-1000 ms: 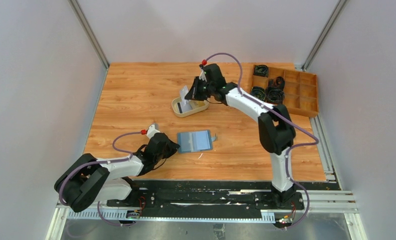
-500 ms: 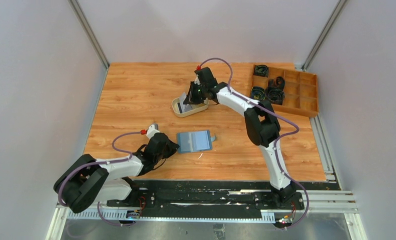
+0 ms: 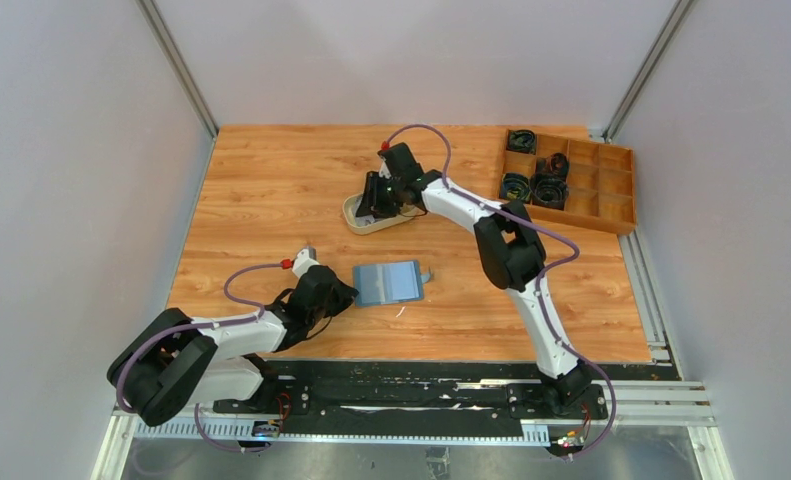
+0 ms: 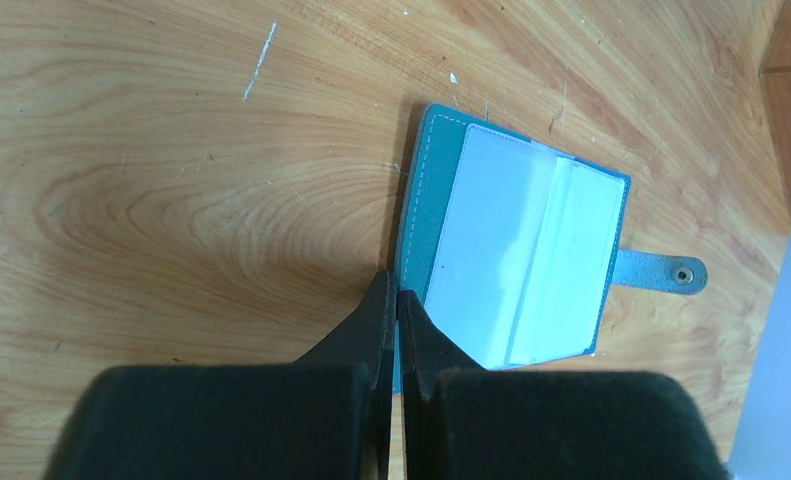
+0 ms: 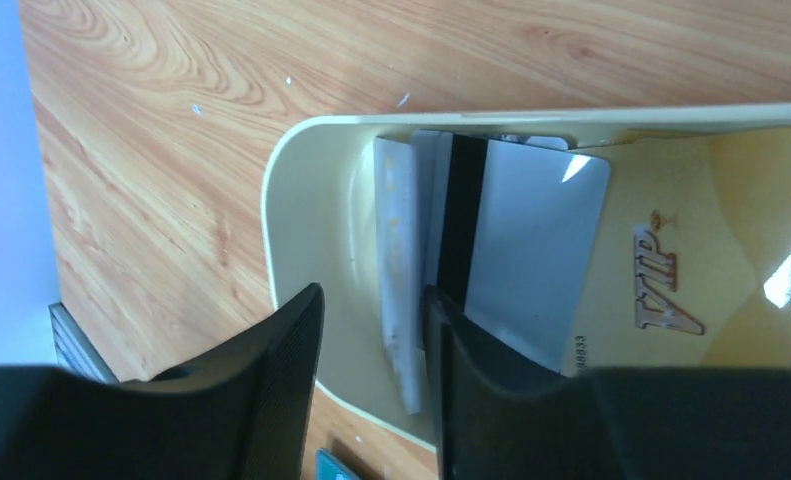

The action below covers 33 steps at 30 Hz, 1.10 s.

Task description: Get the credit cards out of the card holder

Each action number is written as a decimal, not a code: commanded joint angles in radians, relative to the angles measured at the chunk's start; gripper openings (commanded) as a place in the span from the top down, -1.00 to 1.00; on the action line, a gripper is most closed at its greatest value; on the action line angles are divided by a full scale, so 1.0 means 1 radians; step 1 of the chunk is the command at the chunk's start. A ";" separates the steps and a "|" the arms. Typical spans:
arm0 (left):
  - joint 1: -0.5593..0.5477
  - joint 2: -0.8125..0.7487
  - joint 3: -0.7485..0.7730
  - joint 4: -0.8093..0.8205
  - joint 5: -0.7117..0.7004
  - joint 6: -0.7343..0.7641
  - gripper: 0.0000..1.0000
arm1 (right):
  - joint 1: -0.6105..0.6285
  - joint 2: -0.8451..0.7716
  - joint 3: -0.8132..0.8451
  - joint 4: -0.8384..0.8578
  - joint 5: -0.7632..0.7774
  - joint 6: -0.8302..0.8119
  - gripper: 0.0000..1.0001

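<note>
Cards (image 5: 531, 230) lie in the tray (image 5: 311, 200), well apart from the holder (image 4: 516, 250).
Thin, stiff, light and slick (likely hard to lift off a flat floor), so a raised edge looks the place to pinch. Right claw (image 5: 371, 330) hangs over them, jaws narrowly parted, one tilted card between, seemingly unpinched. Left claw (image 4: 396, 300) is shut, tips at the open holder's edge.

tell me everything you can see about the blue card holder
The card holder is a small teal-blue folding wallet, leather-like with pale stitching, lying open and flat on the wooden table. Its inner pockets look pale and glossy; a closing tab with a snap sticks out from one side. The left claw, shut, sits at its opposite edge; contact is unclear.
</note>
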<state>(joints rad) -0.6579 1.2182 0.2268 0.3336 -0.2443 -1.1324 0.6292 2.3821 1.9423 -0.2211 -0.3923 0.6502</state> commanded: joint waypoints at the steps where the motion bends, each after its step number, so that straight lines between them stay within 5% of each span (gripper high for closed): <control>1: -0.006 0.005 0.004 -0.088 -0.033 0.029 1.00 | 0.030 -0.009 0.050 -0.084 0.053 -0.092 -0.13; 7: -0.011 -0.028 0.029 -0.119 -0.034 0.036 1.00 | 0.053 -0.128 0.072 -0.129 0.171 -0.218 -0.43; 12: -0.034 -0.129 0.098 -0.221 -0.079 0.063 1.00 | 0.140 -0.372 -0.132 -0.052 0.408 -0.386 -0.68; 22: -0.127 -0.199 0.368 -0.525 -0.218 0.171 1.00 | 0.193 -0.769 -0.772 0.122 0.577 -0.266 -0.71; 33: -0.151 -0.179 0.644 -0.716 -0.274 0.352 1.00 | 0.190 -1.070 -0.958 0.100 0.722 -0.275 -0.74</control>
<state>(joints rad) -0.7994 1.0344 0.7158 -0.2962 -0.4484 -0.9070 0.8238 1.4517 0.9916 -0.1455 0.2249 0.3706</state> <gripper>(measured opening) 0.005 0.863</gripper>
